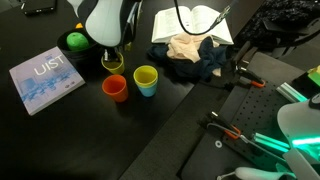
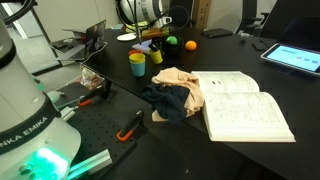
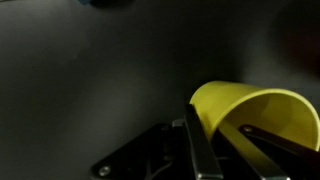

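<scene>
My gripper [image 3: 216, 122] is shut on the wall of a yellow cup [image 3: 250, 105]. One finger [image 3: 196, 145] lies outside the cup and the other reaches inside it. In an exterior view the gripper [image 1: 112, 50] stands over this yellow cup [image 1: 113, 63] on the black table. An orange cup [image 1: 115, 87] and a yellow-and-blue cup [image 1: 146, 80] stand just in front of it. A green ball [image 1: 75, 41] lies beside it. In an exterior view the gripper [image 2: 150, 36] is at the far end of the table, behind the yellow-and-blue cup [image 2: 137, 62].
A blue UIST book [image 1: 45, 80] lies near the cups. An open book [image 2: 245, 105] and a heap of cloth [image 2: 175, 95] lie on the table. An orange ball [image 2: 190, 45] sits farther back. Tools with orange handles [image 1: 232, 132] lie on the perforated board.
</scene>
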Action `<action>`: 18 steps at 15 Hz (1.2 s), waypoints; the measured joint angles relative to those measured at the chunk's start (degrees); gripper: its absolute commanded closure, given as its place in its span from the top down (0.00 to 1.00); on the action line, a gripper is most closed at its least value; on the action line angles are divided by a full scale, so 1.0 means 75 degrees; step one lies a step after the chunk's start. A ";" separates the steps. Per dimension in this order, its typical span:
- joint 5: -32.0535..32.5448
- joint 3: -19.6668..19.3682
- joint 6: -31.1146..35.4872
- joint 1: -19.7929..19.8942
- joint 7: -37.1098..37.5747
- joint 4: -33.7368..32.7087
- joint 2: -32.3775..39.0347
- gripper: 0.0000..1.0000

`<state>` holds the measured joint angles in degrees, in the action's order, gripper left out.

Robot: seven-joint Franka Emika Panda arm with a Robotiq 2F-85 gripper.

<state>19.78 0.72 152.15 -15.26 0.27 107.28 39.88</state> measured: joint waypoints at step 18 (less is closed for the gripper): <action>0.0039 -0.0116 -0.0586 -0.0001 -0.0005 0.0096 -0.1148 0.01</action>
<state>20.07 -0.15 147.75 -15.27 0.23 108.00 31.27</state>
